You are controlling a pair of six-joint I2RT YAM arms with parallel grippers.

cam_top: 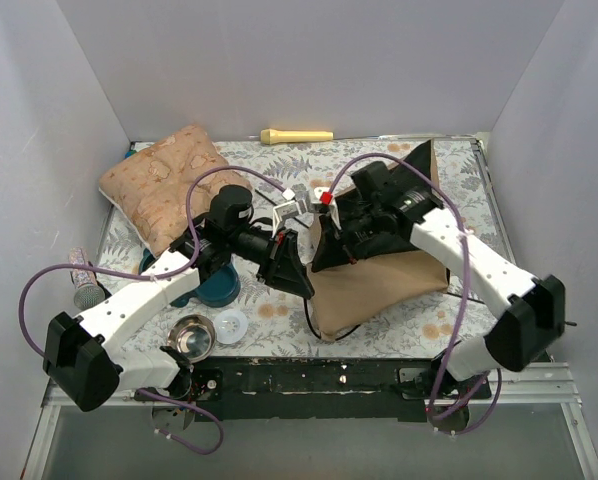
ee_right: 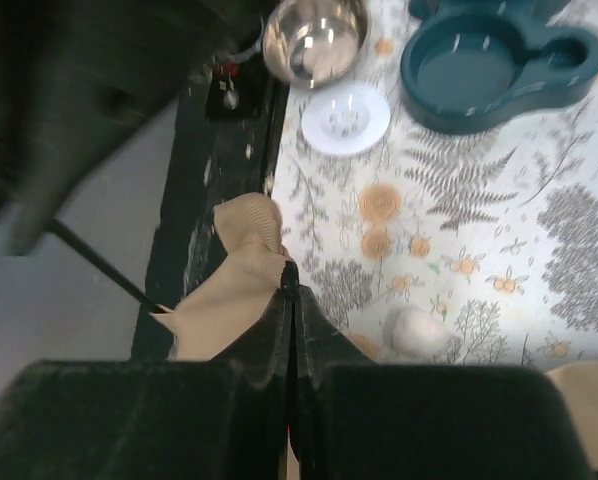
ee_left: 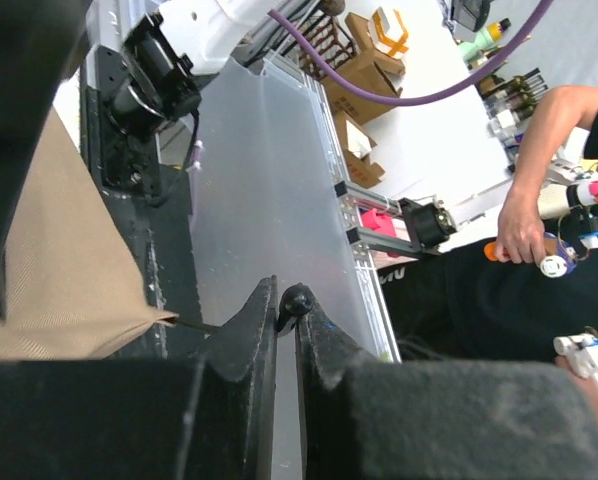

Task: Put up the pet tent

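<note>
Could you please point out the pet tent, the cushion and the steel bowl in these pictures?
pet tent (cam_top: 379, 287): top external view, on its bare tan fabric.
cushion (cam_top: 161, 185): top external view, on its middle.
steel bowl (ee_right: 314, 40): right wrist view, on its shiny inside.

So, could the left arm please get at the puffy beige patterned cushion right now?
Probably not yet: the cushion lies uncovered nearby, but the left claw is shut on a thin black pole.

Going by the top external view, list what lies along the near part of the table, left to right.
speckled cylinder → steel bowl → white lid → pet tent
</note>
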